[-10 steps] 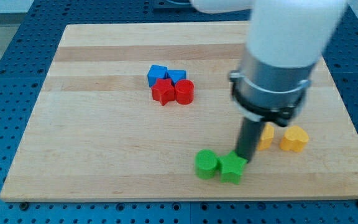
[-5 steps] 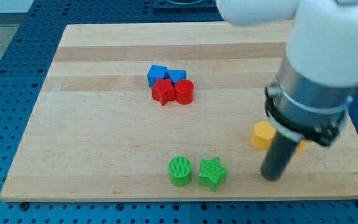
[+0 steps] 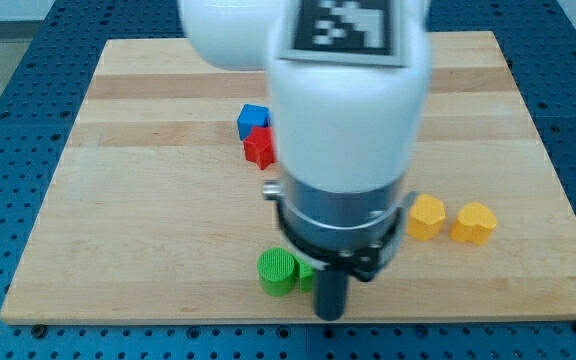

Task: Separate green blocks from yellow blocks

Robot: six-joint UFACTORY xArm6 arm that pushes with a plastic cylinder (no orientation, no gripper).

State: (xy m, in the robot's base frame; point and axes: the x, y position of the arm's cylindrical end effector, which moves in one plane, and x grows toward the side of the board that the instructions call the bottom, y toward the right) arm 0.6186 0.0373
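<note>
A green cylinder [image 3: 277,271] stands near the board's bottom edge. A second green block [image 3: 306,277] right of it is mostly hidden behind my arm, so its shape does not show. My tip [image 3: 329,314] is at the bottom edge, just below and right of the green blocks. A yellow hexagon-like block [image 3: 426,216] and a yellow heart-shaped block [image 3: 473,222] lie side by side at the view's right, well apart from the green ones.
A blue block [image 3: 252,120] and a red star [image 3: 260,148] show at the board's upper middle, partly hidden by my arm. The wooden board [image 3: 148,200] lies on a blue perforated table.
My arm swung from the right, by the yellow blocks, to the bottom middle. The green blocks have slid leftward. The yellow blocks are uncovered now.
</note>
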